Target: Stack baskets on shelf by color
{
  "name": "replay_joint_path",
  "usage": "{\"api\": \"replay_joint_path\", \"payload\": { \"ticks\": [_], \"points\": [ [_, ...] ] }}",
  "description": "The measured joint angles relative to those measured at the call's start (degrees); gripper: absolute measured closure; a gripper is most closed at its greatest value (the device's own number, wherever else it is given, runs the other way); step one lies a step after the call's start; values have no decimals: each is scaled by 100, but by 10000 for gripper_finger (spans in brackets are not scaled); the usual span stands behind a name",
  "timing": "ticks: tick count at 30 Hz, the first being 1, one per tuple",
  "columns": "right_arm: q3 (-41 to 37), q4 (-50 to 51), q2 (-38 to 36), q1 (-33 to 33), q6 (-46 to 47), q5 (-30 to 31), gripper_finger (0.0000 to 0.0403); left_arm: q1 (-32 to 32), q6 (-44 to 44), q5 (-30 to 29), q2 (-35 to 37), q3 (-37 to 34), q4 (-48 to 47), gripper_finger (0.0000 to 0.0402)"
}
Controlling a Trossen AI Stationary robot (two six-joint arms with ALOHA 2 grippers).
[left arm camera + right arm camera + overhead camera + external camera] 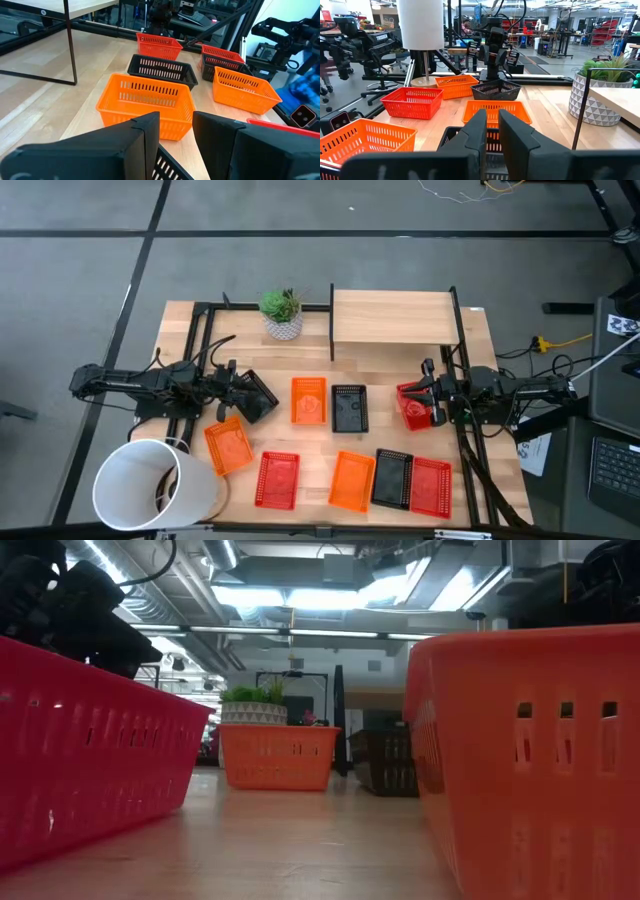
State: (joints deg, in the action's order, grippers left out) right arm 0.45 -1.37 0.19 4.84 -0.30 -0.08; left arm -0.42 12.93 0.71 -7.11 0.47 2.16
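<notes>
Several orange, red and black mesh baskets lie on the wooden table. My left gripper [248, 394] [176, 120] is at the table's left-middle, part open above a black basket [262, 398] [495, 90]. My right gripper [430, 408] [492, 117] is right of centre, below the shelf, nearly shut above a red basket [410, 405] [159, 46]. The shelf [392, 315], a light board on a black frame, stands at the far edge with nothing on it. An orange basket [308, 400] and a black one [348, 408] rest on their bottoms between the grippers. My left gripper is above the black basket, fingers coming from the table's left. Black mesh [167, 167] shows low between the fingers. The basket rests on the table below them. My right gripper is above the red basket, reaching in from the table's right. The fingers [477, 130] stand almost together and have nothing between them. The basket sits roughly level on the table.
A big white lamp [150, 485] lies at the near left corner, beside an orange basket [228, 448]. Red [277, 480], orange [350, 480], black [392, 478] and red [430, 485] baskets line the near edge. A white plant pot [283, 315] stands left of the shelf.
</notes>
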Motion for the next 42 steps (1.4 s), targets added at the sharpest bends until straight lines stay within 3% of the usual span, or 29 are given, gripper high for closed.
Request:
{"api": "replay_joint_path", "payload": {
  "ticks": [6, 10, 12, 18, 24, 27, 32, 37, 42],
  "points": [
    [0, -2, 0, 0, 0, 0, 350, -1, -241, -220, -1, 0, 104, 292],
    [0, -4, 1, 0, 2, 0, 350, -1, 26, -449, -23, 0, 811, 292],
    [1, -95, 8, 0, 138, -1, 350, -1, 33, -595, -25, -2, 1384, 292],
    [2, -933, 2, 0, 1868, 38, 350, -1, -1, -679, -23, -1, 3518, 292],
    [2, -1602, 4, 0, 2613, 44, 350, 1, -720, -1075, -21, -2, 4987, 292],
    [2, -1920, 2, 0, 2657, 44, 350, 1, -773, -1120, -21, -2, 5105, 292],
    [2, -2189, 2, 0, 2617, 45, 350, 1, -981, -1280, -27, -2, 4494, 292],
    [2, -2489, 3, 6, 2842, 44, 350, 1, -1401, -1854, -27, -2, 4484, 292],
    [2, -3042, 4, 270, 2212, 44, 350, 1, -1503, -1974, -27, -2, 4504, 292]
  ]
}}
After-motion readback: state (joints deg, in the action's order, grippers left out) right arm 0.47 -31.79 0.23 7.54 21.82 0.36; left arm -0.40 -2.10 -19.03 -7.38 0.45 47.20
